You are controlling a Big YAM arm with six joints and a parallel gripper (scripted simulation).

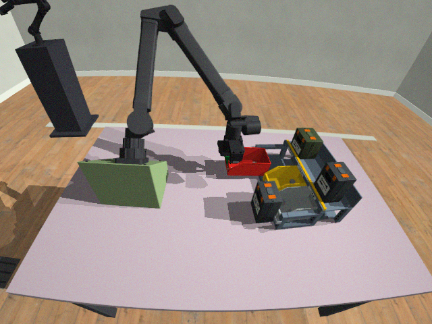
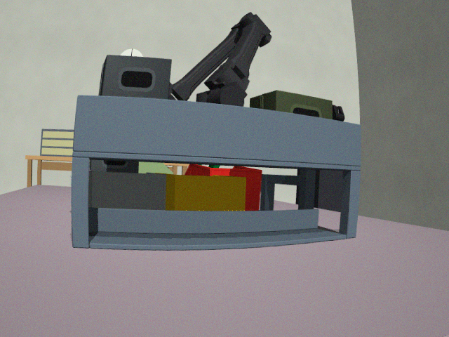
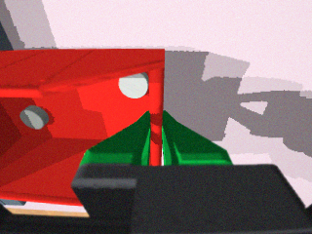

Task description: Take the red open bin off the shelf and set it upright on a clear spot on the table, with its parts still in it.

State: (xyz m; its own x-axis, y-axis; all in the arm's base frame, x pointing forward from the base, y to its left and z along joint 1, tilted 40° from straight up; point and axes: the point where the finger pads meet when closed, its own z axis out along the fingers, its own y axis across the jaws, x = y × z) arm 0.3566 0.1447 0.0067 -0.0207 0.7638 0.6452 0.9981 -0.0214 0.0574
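Observation:
The red bin (image 1: 248,170) (image 2: 253,189) (image 3: 97,62) is upright and roughly level, mostly out past the open front of the blue-grey shelf (image 1: 311,165) (image 2: 217,134). I cannot tell whether its rear end still touches the shelf's lower tier. My gripper (image 3: 156,116) is shut on the bin's low front wall, one green finger inside and one outside. A white round part (image 3: 134,86) lies inside near the front wall, and a grey round part (image 3: 34,117) lies farther back. The hand hides part of the bin in the top view.
A yellow bin (image 1: 273,176) (image 2: 206,192) and a dark grey bin (image 1: 298,199) (image 2: 126,190) sit on the lower tier. A dark case (image 1: 266,206) stands at the shelf's near front. Another dark case (image 1: 335,186) and a green case (image 1: 307,144) stand on top. A light green block (image 1: 125,184) is under the arm's base.

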